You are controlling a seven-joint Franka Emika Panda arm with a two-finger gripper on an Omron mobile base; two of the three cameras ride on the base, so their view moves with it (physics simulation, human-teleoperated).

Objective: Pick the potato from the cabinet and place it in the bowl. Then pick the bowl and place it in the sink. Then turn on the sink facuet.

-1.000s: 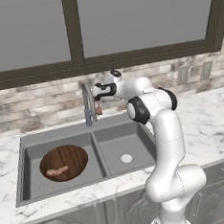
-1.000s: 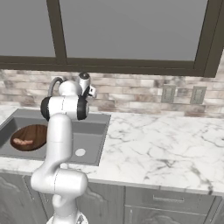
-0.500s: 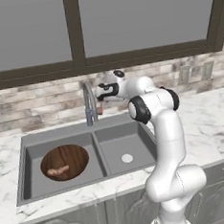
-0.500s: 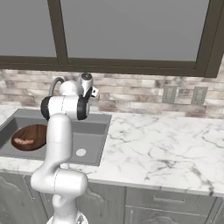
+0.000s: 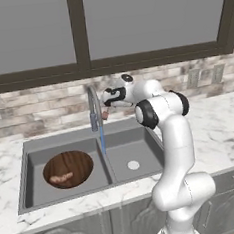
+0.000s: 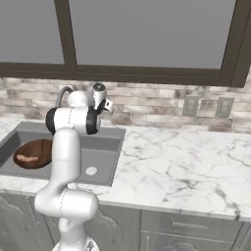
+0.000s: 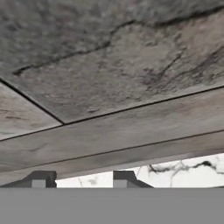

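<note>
**Blue water runs: lever work at the faucet**

Grey metal spout first, in the left base view. The faucet [image 5: 94, 107] stands at the back rim of the sink [image 5: 31, 151], and a thin blue stream falls from its tip toward the divider between the basins, so I judge the water is on and the last step is all but done. My gripper [image 5: 105, 101] sits just beside the small reddish lever [image 5: 105, 115]; whether a finger touches it I cannot tell, nor can I tell here how far my jaws stand apart. To finish well I should ease off sideways, away from the lever, without nudging it back or knocking the spout. The bowl [image 5: 68, 169], dark brown wood grain, round and shallow, lies in the left basin with the potato [image 5: 61, 178], a small tan oblong, inside it.

In the right base view my arm covers most of the faucet; its curved top arcs just beside my wrist. The bowl [image 6: 33, 153] shows in the far basin with the potato [image 6: 27, 158] on it, well apart from the round drain [image 6: 91, 170] in the near basin.

In the hand view my two dark fingertips [image 7: 41, 178] rise with a clear gap between them and nothing pinched. Ahead are brick courses [image 7: 113, 87] of the wall and a strip of white marble counter [image 7: 183, 173].
</note>
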